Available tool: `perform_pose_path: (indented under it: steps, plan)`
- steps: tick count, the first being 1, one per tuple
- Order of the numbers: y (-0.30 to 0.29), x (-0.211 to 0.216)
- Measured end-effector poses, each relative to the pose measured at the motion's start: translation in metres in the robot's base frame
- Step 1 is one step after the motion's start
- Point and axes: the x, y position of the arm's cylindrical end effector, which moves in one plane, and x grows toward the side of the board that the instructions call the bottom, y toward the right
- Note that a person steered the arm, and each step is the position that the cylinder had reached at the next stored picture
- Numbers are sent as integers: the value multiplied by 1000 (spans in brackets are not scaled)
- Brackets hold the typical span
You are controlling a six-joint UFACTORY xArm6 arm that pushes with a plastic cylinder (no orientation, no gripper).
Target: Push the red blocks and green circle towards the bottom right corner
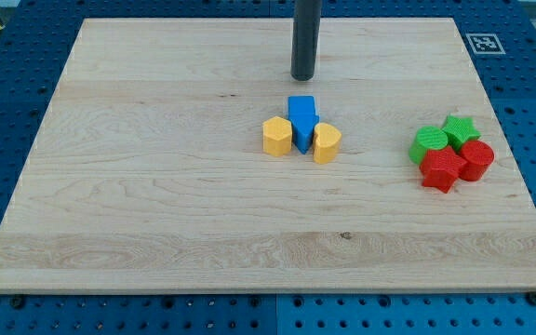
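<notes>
My tip (pixel 303 77) rests on the board near the view's top centre, just above the blue block. At the view's right sits a tight cluster: a green circle (pixel 427 144) at its left, a green star (pixel 459 129) at its top, a red star (pixel 442 170) at its bottom and a red round block (pixel 476 159) at its right. They touch one another. My tip is well to the left of and above this cluster.
A blue arrow-like block (pixel 302 120) stands in the middle of the wooden board (pixel 156 186), flanked by a yellow hexagon (pixel 276 136) on its left and a yellow heart (pixel 327 142) on its right. A marker tag (pixel 484 43) lies off the top right corner.
</notes>
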Motion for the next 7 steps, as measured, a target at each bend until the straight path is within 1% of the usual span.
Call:
perform_pose_path:
  steps: [1,2,3,4,7]
  plan:
    - [0,0]
    - [33,9]
    - [77,43]
    - [106,75]
    - [159,149]
